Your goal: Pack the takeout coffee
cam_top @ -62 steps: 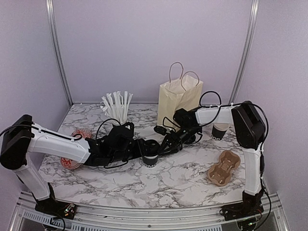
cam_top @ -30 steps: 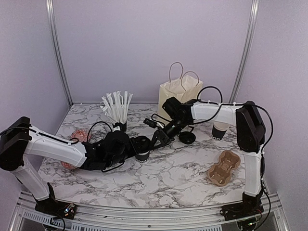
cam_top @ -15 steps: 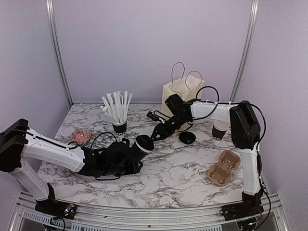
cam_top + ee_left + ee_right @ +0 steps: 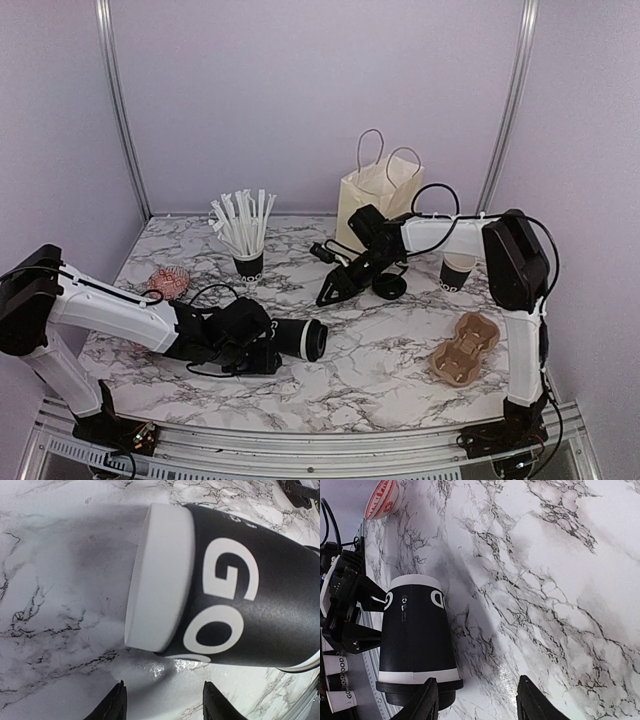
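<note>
The takeout coffee cup [image 4: 292, 338], black with white lettering and a black lid, lies on its side on the marble table, lid end to the right. It fills the left wrist view [image 4: 240, 595], with its white base to the left. In the right wrist view [image 4: 415, 630] the lid is at the bottom. My left gripper [image 4: 262, 352] [image 4: 165, 705] is open beside the cup's base, with nothing between the fingertips. My right gripper [image 4: 328, 293] [image 4: 477, 702] is open and empty, behind and to the right of the cup.
A loose black lid [image 4: 388, 285] lies near the right gripper. An open black cup [image 4: 458, 270] stands at the right. A cup of white straws [image 4: 247, 255] stands at back left, the cream paper bag [image 4: 375, 205] at the back. A cardboard carrier [image 4: 465, 348] lies front right, a red bowl [image 4: 168, 282] at the left.
The cup stood upright in my left gripper, then tilted over, and now lies on its side nearer the front. My left gripper has let go. My right gripper has drawn back from it.
</note>
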Robot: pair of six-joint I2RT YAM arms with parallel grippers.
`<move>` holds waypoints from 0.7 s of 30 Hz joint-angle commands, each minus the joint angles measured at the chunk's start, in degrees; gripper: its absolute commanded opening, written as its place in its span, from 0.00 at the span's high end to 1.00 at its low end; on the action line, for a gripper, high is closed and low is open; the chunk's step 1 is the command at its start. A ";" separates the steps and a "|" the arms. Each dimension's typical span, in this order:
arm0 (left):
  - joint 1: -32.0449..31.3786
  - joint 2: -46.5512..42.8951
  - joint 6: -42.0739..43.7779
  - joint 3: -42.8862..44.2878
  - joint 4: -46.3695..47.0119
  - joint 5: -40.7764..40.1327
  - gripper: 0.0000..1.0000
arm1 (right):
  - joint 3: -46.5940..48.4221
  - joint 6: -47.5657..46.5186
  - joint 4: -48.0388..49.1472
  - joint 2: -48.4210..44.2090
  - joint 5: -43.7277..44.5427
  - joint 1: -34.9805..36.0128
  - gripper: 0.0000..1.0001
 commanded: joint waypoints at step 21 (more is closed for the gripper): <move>3.63 2.42 86.28 24.85 -24.39 -5.57 0.06 | -4.24 -5.62 0.63 -15.11 -4.45 -2.94 0.36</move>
